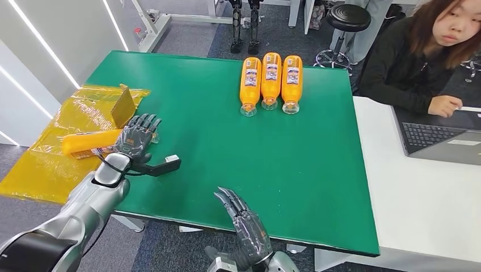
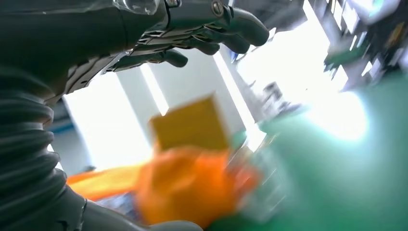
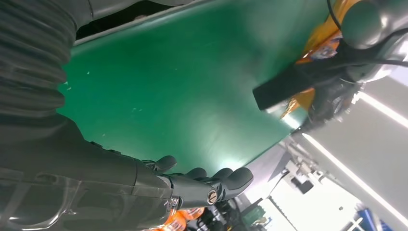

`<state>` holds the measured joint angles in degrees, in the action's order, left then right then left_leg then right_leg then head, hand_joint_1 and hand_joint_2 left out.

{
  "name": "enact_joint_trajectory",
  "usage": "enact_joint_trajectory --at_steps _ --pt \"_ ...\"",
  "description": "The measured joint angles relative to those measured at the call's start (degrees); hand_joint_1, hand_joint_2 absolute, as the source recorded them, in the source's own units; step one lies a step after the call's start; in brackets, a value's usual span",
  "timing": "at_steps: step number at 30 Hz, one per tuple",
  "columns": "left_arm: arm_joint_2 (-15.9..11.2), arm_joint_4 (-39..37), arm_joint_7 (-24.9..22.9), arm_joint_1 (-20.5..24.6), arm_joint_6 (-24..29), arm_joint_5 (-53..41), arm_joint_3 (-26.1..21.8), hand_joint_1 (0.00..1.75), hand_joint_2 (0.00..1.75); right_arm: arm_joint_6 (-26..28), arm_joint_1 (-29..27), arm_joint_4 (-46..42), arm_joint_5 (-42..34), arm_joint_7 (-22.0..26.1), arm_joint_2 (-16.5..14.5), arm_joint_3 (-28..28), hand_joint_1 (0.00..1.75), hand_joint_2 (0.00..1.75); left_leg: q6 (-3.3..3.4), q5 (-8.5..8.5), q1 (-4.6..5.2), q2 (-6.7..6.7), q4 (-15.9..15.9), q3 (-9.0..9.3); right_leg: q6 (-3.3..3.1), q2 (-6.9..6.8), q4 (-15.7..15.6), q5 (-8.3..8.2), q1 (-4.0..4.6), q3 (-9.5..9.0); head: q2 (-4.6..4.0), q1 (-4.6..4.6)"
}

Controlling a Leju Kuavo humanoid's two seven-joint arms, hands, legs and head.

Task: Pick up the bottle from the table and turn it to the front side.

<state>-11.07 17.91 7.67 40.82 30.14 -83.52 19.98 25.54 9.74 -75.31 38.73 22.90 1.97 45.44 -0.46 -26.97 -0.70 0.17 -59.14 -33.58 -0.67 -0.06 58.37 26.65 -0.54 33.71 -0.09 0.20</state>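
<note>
At table's left edge, left hand (image 1: 135, 140) open by bottle (image 1: 91, 143) (lying sideways) — right hand (image 1: 245, 222) open.

Green table (image 1: 227, 164), matte top, thin dark edge. At the far side, three orange bottles (image 1: 271, 79) lying flat in a row, side by side and touching or nearly so, caps toward the near edge, labels up. Over the left edge, a crinkled yellow plastic sheet (image 1: 62, 122), partly on the top and partly hanging off. On that sheet, a brown cardboard piece (image 1: 123, 105), tilted. To the right, butted against the green top, a white table (image 1: 431, 198) carrying a laptop (image 1: 439, 136).
</note>
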Motion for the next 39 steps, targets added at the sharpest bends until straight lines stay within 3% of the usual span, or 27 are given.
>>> enact_joint_trajectory --at_steps 3,5,7,12,17,21,26,33,39 --pt "3.3 6.4 10.6 -3.3 4.1 10.0 -2.3 0.00 1.75 1.2 -1.0 -0.5 1.2 -0.6 0.0 -1.4 0.00 1.75 0.02 -0.02 0.07 0.01 0.0 0.00 0.01 0.01 0.0 0.00 -0.08 -0.03 0.00 0.02" --pt "5.4 15.4 19.1 -8.5 -0.2 22.9 -3.3 0.00 1.75 2.2 -2.0 -1.5 1.8 -0.8 0.0 -2.9 0.00 1.75 0.07 -0.09 0.11 0.13 0.0 0.01 0.02 0.14 0.0 0.00 -0.14 -0.02 0.00 0.03" --pt "6.9 27.3 24.6 -15.4 -7.4 36.3 -3.6 0.00 1.75 3.2 -3.4 -3.2 2.0 -0.8 0.0 -4.8 0.00 1.75 0.11 -0.20 0.12 0.30 0.0 0.02 0.04 0.32 -0.1 0.02 -0.17 0.02 0.00 0.01" --pt "8.2 49.0 29.4 -27.0 -20.7 52.8 -2.8 0.00 1.75 4.6 -6.9 -7.5 3.2 -0.6 0.5 -9.1 0.00 1.75 0.18 -0.29 0.09 0.26 0.0 -0.02 0.12 0.30 -0.1 0.12 -0.16 0.08 0.00 -0.01" --pt "8.0 65.5 32.4 -33.8 -36.5 72.0 -1.2 0.00 1.75 7.7 -12.7 -13.4 5.5 -0.4 2.5 -13.5 0.00 1.75 0.18 -0.30 0.07 0.19 0.0 -0.06 0.13 0.22 -0.1 0.16 -0.14 0.06 0.00 0.02" --pt "7.7 76.0 32.6 -37.3 -44.9 81.1 -0.2 0.00 1.75 10.5 -17.0 -19.7 5.9 -0.2 4.0 -16.8 0.00 1.75 0.19 -0.31 0.09 0.19 0.0 -0.06 0.14 0.21 -0.1 0.17 -0.15 0.05 0.00 0.00" --pt "9.9 81.6 32.6 -41.5 -54.0 85.4 -2.5 0.00 1.75 10.6 -20.8 -28.4 5.4 0.8 4.8 -21.2 0.00 1.75 0.18 -0.32 0.09 0.18 0.0 -0.06 0.15 0.21 -0.1 0.18 -0.15 0.04 0.00 0.01" --pt "14.9 81.5 32.6 -44.0 -64.9 91.9 -6.4 0.00 1.75 6.4 -21.1 -32.9 0.3 3.2 5.2 -24.7 0.00 1.75 0.20 -0.31 0.09 0.18 0.0 -0.02 0.16 0.18 -0.1 0.17 -0.15 -0.02 0.00 0.00" --pt "17.8 78.7 32.6 -44.1 -67.2 93.5 -6.7 0.00 1.75 4.6 -19.6 -33.0 -3.8 5.2 5.3 -25.3 0.00 1.75 0.21 -0.29 0.09 0.17 0.0 0.00 0.16 0.16 -0.1 0.15 -0.15 -0.04 0.00 0.00"
